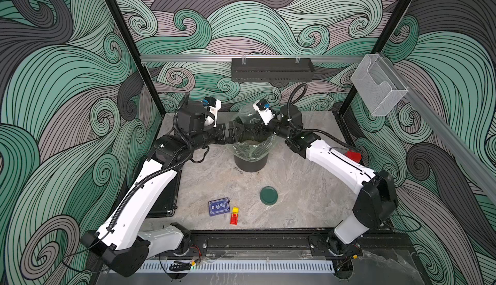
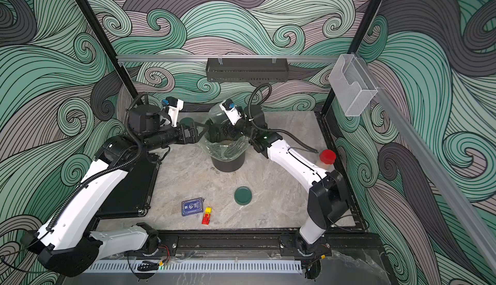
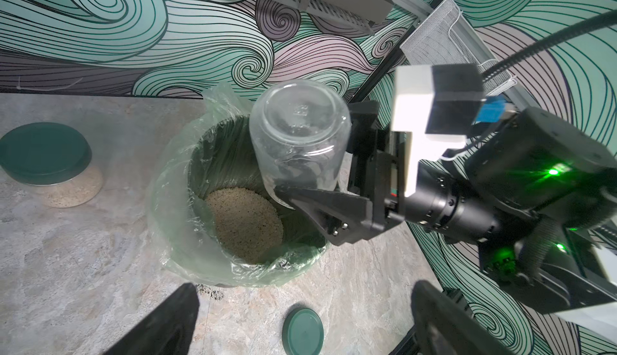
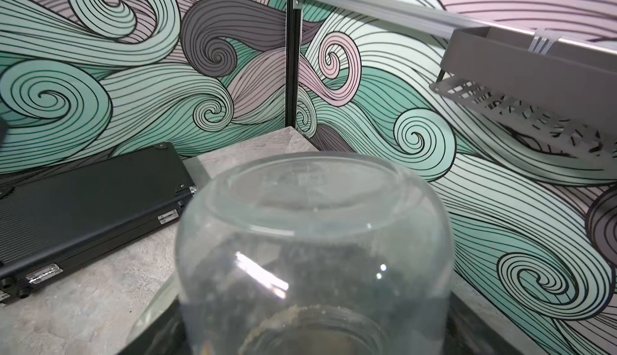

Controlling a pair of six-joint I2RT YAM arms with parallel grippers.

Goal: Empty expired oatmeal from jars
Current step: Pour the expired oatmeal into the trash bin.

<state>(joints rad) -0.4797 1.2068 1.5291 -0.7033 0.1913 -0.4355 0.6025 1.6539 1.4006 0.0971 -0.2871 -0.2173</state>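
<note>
Oatmeal [image 3: 245, 224] is sitting as a pale beige heap at the bottom of the black bin [image 1: 249, 164], inside its clear liner. Right end effector [image 3: 317, 159] is clamping the upturned jar [image 3: 297, 136] around its lower body, holding it mouth-down over the bin's opening, base tilting up. In the right wrist view the upturned jar [image 4: 314, 236] is looking clear and empty, with a few flakes clinging around the neck ring. Left end effector [image 1: 233, 133] is hovering just beside the bin's rim with jaws spread wide and nothing between them; both its fingers are showing at the edge of the left wrist view.

Green-lidded jar [image 3: 46, 163] is standing on the counter [image 1: 295, 189] behind the bin, lid on, oatmeal showing through its glass. Red-lidded jar [image 2: 327, 157] is standing near the counter's right edge, partly hiding behind the right arm, lid on. Loose green lid [image 1: 268, 195] is lying flat on the counter in front of the bin, well apart from it. Blue card box [image 1: 219, 206] and red-and-yellow toy car [image 1: 234, 215] are lying just beside each other near the front edge. Black case [image 4: 90, 196] is lying flat along the left side of the counter.
</note>
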